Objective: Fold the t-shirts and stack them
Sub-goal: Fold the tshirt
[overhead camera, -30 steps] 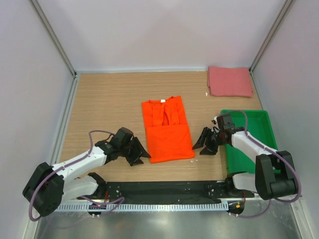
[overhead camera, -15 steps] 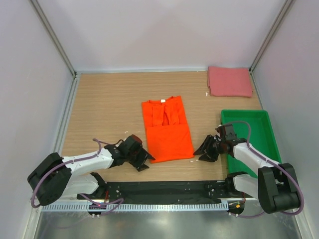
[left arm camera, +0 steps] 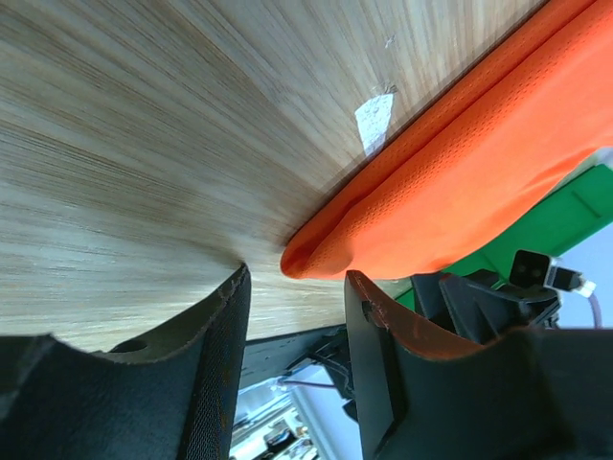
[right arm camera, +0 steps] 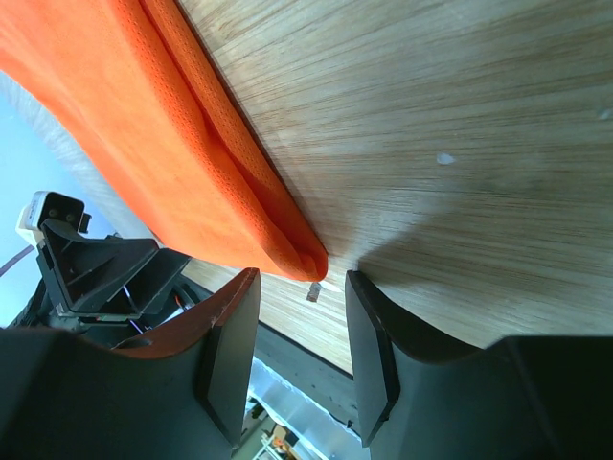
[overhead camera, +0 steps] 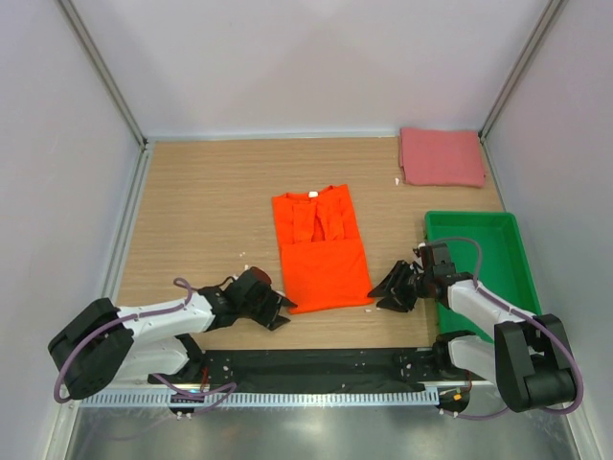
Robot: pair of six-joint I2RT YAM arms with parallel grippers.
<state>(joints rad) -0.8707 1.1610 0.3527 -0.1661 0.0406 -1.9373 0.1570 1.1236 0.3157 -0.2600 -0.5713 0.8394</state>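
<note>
The orange t-shirt (overhead camera: 321,259) lies partly folded at mid-desk (overhead camera: 201,211). The left end effector (left arm camera: 292,278) and right end effector (right arm camera: 302,278) stand open, each straddling a near hem corner, apparently untouched, ready to pinch for the next fold. The pink-red t-shirt (overhead camera: 441,156) lies folded far right.

Middle t-shirt (overhead camera: 321,254): was bright orange, finely meshed.
Far-right corner t-shirt (overhead camera: 442,156): was dull pink-red, plain.
Tray (overhead camera: 493,241): was green.
Worktop (overhead camera: 201,211): was pale brown wood grain.
</note>
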